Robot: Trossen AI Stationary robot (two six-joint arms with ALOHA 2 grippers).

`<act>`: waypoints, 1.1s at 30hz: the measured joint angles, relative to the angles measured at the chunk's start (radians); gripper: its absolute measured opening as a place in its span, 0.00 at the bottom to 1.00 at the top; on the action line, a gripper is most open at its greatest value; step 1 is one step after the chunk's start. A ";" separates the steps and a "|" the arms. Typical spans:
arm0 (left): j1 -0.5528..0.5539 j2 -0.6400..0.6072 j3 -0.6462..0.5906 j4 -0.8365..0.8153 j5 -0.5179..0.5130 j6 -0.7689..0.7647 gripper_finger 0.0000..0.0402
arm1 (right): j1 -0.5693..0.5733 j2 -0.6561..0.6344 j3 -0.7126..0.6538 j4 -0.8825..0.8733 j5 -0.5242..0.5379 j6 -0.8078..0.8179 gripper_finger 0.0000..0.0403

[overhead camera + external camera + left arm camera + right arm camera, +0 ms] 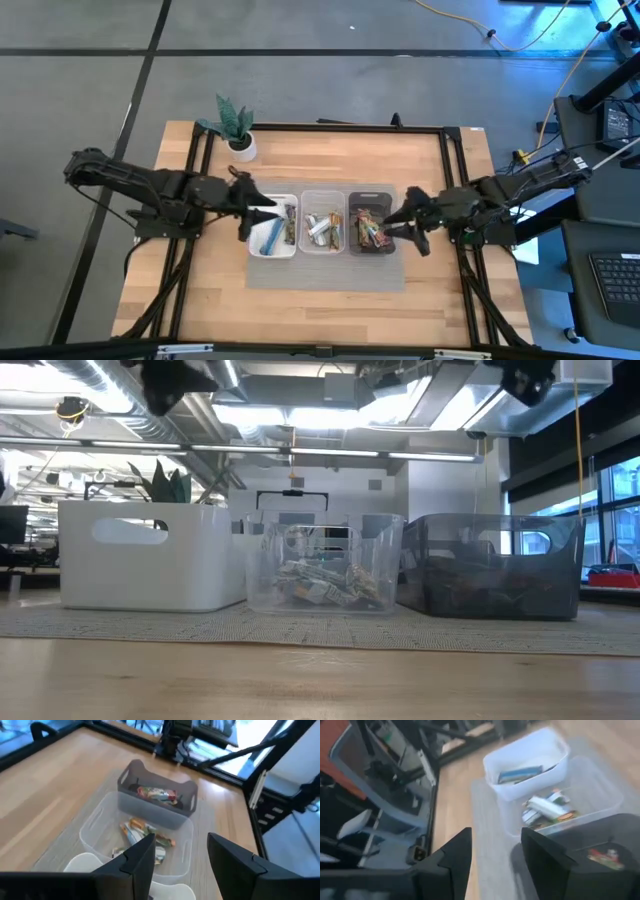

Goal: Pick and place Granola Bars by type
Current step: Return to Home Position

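Your left gripper (260, 211) hangs over the outer edge of the white plastic rectangular bin (140, 560), its two dark fingers set moderately apart with nothing between them. The left wrist view shows the same empty gap. Your right gripper (402, 226) mirrors it at the far side of the row, over the outer edge of the smoky dark translucent bin (500, 555), claw likewise parted and holding nothing. The low view puts both arms well above the bin rims. The three bins stand side by side, touching or nearly so, on a grey woven mat (325, 272) in the middle of the pale wooden table (330, 310), with the clear plastic bin (325, 535) between the other two. The granola bars all lie inside the bins: the blue-wrapped bars (520, 774) in the white one, the silver-white bars (547, 807) heaped in the clear one, and the brown-green-red bars (157, 794) in the dark one. A small potted green plant (235, 125) sits at the table's far edge, behind the white bin and well apart from your right arm.
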 joint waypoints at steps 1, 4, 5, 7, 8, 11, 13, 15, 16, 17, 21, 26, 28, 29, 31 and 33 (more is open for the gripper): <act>0.000 -0.033 -0.031 0.015 -0.005 -0.001 0.43 | 0.000 -0.035 -0.035 0.014 0.022 -0.010 0.43; -0.001 -0.139 -0.122 0.029 -0.045 0.007 0.43 | 0.000 -0.142 -0.150 0.102 0.069 -0.039 0.43; -0.001 -0.170 -0.148 0.038 -0.062 0.020 0.43 | 0.000 -0.176 -0.188 0.130 0.074 -0.046 0.43; -0.002 -0.228 -0.193 0.012 -0.109 0.048 0.43 | -0.006 -0.238 -0.259 0.175 0.077 -0.046 0.43; 0.000 -0.251 -0.208 0.000 -0.135 0.061 0.43 | -0.009 -0.268 -0.285 0.187 0.076 -0.030 0.43; 0.000 -0.300 -0.249 -0.053 -0.158 -0.007 0.44 | -0.012 -0.350 -0.349 0.163 0.077 0.005 0.43; -0.003 -0.313 -0.274 -0.059 -0.134 -0.058 0.44 | -0.012 -0.392 -0.393 0.163 0.097 0.010 0.43; 0.000 -0.332 -0.305 -0.062 -0.134 -0.037 0.43 | -0.012 -0.422 -0.437 0.169 0.155 0.001 0.43; 0.003 -0.349 -0.319 -0.065 -0.131 -0.036 0.43 | -0.012 -0.441 -0.457 0.173 0.182 0.000 0.43; 0.006 -0.370 -0.328 -0.062 -0.120 -0.047 0.43 | -0.012 -0.463 -0.476 0.171 0.199 -0.001 0.43; 0.013 -0.481 -0.370 -0.048 -0.078 -0.059 0.43 | -0.012 -0.537 -0.540 0.230 0.165 -0.020 0.43; 0.014 -0.642 -0.422 -0.031 -0.088 -0.010 0.43 | -0.012 -0.616 -0.572 0.259 0.140 -0.081 0.43; 0.014 -0.711 -0.453 -0.033 -0.091 -0.005 0.43 | -0.012 -0.648 -0.588 0.266 0.138 -0.130 0.43; 0.014 -0.742 -0.466 -0.032 -0.091 -0.004 0.43 | -0.012 -0.666 -0.598 0.266 0.136 -0.158 0.43; 0.014 -0.808 -0.497 -0.031 -0.091 0.005 0.44 | -0.014 -0.707 -0.614 0.275 0.135 -0.190 0.43; 0.014 -0.868 -0.531 -0.017 -0.090 0.021 0.44 | -0.020 -0.749 -0.632 0.282 0.135 -0.208 0.43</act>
